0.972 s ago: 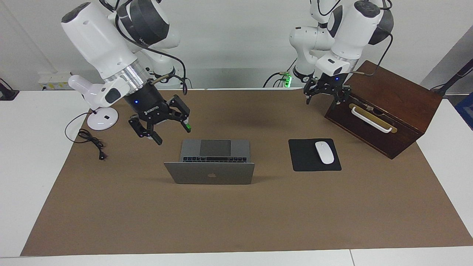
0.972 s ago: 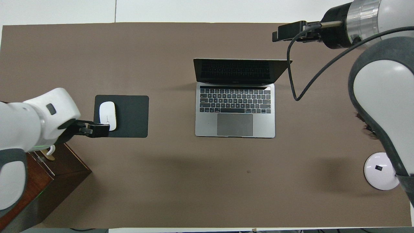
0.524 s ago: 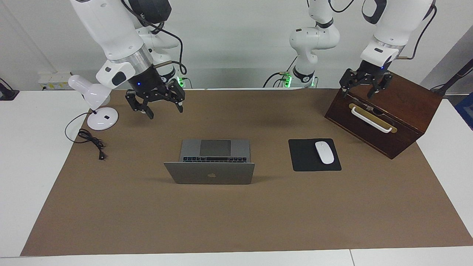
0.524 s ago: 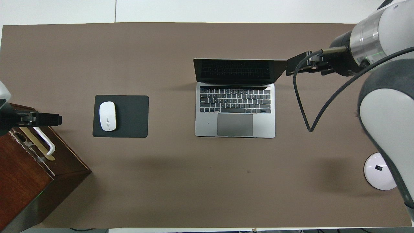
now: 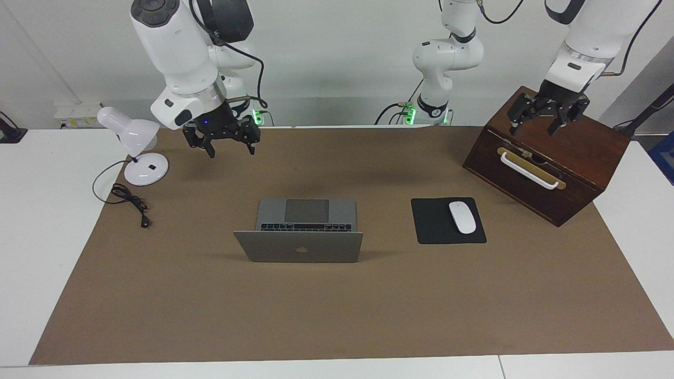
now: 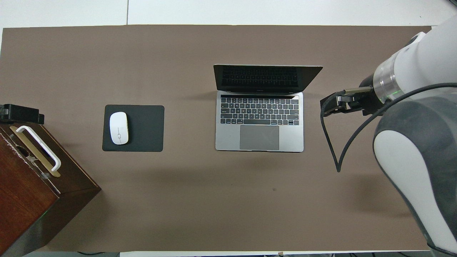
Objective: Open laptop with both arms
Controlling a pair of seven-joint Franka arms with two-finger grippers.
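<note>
The silver-grey laptop [image 5: 298,231] stands open in the middle of the brown mat, its lid with the apple logo upright and its black keyboard and trackpad showing [image 6: 259,121]. My right gripper [image 5: 230,150] is open and empty. It hangs in the air over the mat, apart from the laptop, toward the right arm's end; it also shows in the overhead view [image 6: 332,106]. My left gripper [image 5: 533,130] is open and empty, raised over the wooden box; its tip shows in the overhead view [image 6: 21,113].
A dark wooden box [image 5: 574,152] with a white handle [image 5: 528,169] stands at the left arm's end. A black mouse pad [image 5: 433,223] with a white mouse [image 5: 462,217] lies beside the laptop. A white desk lamp [image 5: 138,152] and its cable [image 5: 129,200] are at the right arm's end.
The left gripper has risen; the right one has come down a little and drawn back toward the robots. The right one moved to the laptop's side; the left one moved over the wooden box. The laptop has not moved.
</note>
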